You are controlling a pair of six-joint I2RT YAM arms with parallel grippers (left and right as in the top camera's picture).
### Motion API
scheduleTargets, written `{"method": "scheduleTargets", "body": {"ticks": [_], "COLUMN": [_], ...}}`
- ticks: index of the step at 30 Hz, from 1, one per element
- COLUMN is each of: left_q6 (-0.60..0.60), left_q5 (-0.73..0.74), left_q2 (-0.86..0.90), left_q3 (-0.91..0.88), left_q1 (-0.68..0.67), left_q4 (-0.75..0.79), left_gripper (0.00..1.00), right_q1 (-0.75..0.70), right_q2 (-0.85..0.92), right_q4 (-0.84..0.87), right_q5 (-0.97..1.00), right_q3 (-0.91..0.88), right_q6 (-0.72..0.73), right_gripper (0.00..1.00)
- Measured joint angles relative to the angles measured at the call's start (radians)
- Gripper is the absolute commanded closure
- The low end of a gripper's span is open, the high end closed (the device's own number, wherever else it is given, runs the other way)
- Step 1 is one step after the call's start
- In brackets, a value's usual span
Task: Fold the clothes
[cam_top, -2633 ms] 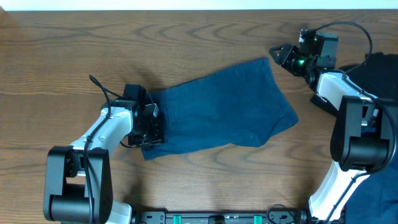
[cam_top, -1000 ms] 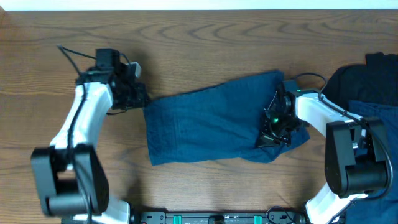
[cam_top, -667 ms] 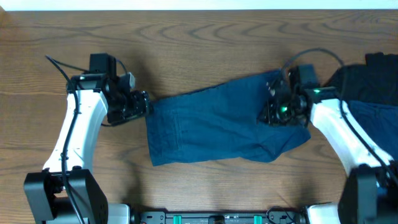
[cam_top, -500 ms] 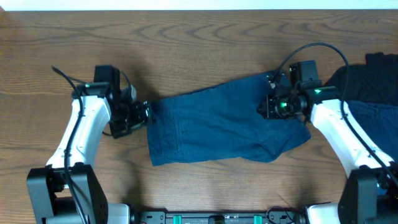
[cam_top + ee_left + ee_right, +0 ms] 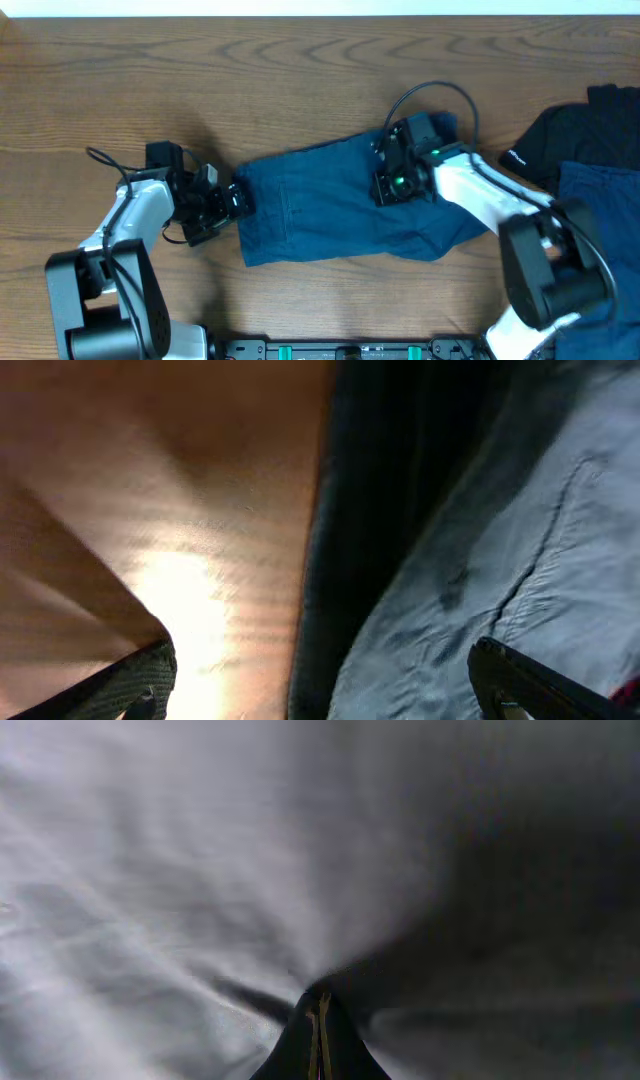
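Since the frame one second earlier, the right gripper (image 5: pixel 383 188) has travelled from the far end of the denim shorts (image 5: pixel 310 215) toward their middle, and the left gripper (image 5: pixel 232 198) has stayed by the cloth's near edge and parted its fingers. The left pincer now stands spread wide. In its wrist view the dark hem runs up between the two fingertips, with wood on one side of them and seamed denim on the other, and nothing is gripped. The right pincer is pressed together. In its wrist view creases in the fabric run to the closed tips, so it appears to be pinching a fold of the shorts. The garment lies flat and crosswise, stretching from just beside the left fingers, under the right wrist and a little beyond it. A black garment (image 5: pixel 560 130) lies farther out past the right arm, apart from the shorts. Denim of this kind is judged soft but fairly heavy and not slippery. It should drape rather than hold a shape, so a pinch at a hem, corner or waistband, through all layers, looks the surest hold.
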Motion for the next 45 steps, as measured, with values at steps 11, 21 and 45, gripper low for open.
{"method": "scheduleTargets", "body": {"ticks": [11, 21, 45], "left_q6": [0.003, -0.052, 0.06], "left_q5": [0.183, 0.293, -0.5], "left_q2": [0.133, 0.221, 0.089], "left_q3": [0.047, 0.051, 0.903], "left_q1": [-0.04, -0.141, -0.095], "left_q4": [0.078, 0.182, -0.916], "left_gripper": [0.37, 0.79, 0.94], "right_q1": [-0.004, -0.004, -0.049], "right_q2": [0.023, 0.024, -0.337], "right_q4": [0.01, 0.013, -0.051], "right_q5": [-0.028, -0.03, 0.028], "right_q3": [0.013, 0.014, 0.047], "right_q6": [0.017, 0.018, 0.05], "right_gripper": [0.99, 0.99, 0.99]}}
